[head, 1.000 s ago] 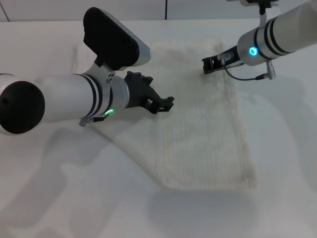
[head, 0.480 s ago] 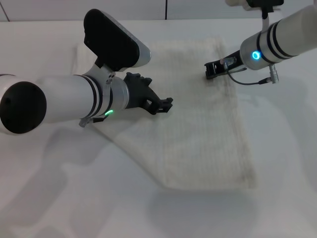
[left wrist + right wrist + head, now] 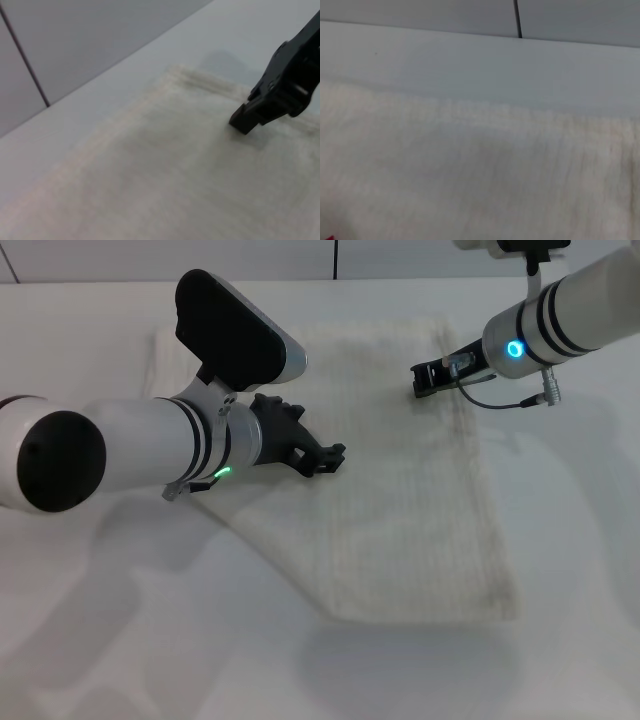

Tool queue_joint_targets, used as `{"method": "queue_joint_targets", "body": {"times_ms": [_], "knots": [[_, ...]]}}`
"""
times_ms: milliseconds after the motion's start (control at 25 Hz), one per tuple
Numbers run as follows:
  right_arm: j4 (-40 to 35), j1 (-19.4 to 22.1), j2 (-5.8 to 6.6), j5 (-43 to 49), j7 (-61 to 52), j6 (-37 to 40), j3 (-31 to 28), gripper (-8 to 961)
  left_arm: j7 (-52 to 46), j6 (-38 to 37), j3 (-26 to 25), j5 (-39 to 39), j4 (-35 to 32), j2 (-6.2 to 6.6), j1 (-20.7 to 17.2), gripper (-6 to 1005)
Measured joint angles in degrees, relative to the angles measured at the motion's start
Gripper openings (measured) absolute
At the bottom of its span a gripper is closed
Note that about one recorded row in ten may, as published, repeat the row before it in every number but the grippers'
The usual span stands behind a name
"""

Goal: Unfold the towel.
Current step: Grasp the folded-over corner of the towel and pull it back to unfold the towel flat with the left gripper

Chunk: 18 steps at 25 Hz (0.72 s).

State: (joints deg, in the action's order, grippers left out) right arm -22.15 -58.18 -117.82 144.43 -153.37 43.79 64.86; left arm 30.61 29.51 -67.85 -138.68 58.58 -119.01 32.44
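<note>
The off-white towel (image 3: 410, 510) lies flat on the white table (image 3: 120, 640), from the back left to the front right. My left arm covers its left part. My left gripper (image 3: 326, 457) hovers over the towel's middle. My right gripper (image 3: 424, 379) is low over the towel's far right edge. In the left wrist view the right gripper (image 3: 250, 117) touches or nearly touches the towel (image 3: 150, 170). The lower part of the right wrist view is filled with towel (image 3: 470, 175). A speck of the pink-red tag (image 3: 327, 237) shows at that picture's corner.
A grey wall with a dark seam (image 3: 518, 20) stands behind the table's back edge. Bare white table surrounds the towel at the front and right (image 3: 580, 540). A cable loop (image 3: 500, 400) hangs under my right wrist.
My left arm has lowered slightly. My right gripper has barely moved. The towel has not visibly moved.
</note>
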Motion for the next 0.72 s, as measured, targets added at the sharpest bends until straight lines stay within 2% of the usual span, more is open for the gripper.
{"method": "queue_joint_targets", "body": {"times_ms": [160, 360, 560, 720], "knots": [[-0.03, 0.00, 0.04, 0.02, 0.00, 0.07, 0.00, 40, -1.62, 0.54, 0.12, 0.00, -2.82, 0.04, 2.19, 740], [-0.18, 0.04, 0.06, 0.06, 0.00, 0.22, 0.00, 44, -1.76, 1.21, 0.16, -0.02, -3.16, 0.13, 2.77, 554], [-0.38, 0.39, 0.06, 0.07, 0.00, 0.24, 0.00, 47, -1.80, 2.32, -0.29, -0.29, -2.51, 0.26, 2.71, 315], [-0.44, 0.46, 0.05, 0.07, 0.00, 0.25, 0.00, 50, -1.92, 5.47, -0.57, -0.51, 0.99, 0.45, 1.60, 226]]}}
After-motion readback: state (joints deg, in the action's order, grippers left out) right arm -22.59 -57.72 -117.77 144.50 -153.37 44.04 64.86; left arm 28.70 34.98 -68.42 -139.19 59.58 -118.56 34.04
